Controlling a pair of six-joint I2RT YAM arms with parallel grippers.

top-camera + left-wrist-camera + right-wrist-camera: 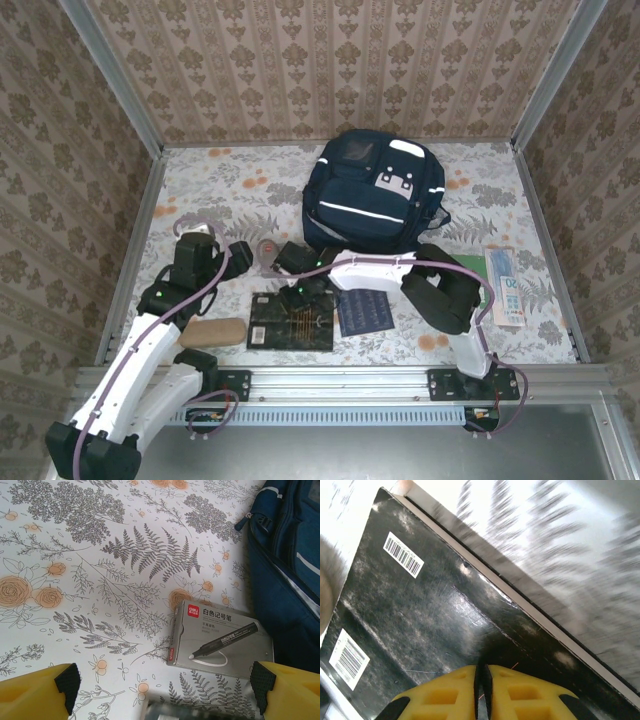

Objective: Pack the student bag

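Top external view: you see the navy, white-striped student bag (372, 195) at upper centre; left gripper (165, 682) spread wide, right gripper (481, 672) pinched together above a black book (420, 615).

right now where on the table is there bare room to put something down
Widest: the tablecloth left of the backpack, up to the back wall. A narrower strip right of the backpack. Crowded along the near edge: black book, blue notebook, tan case.
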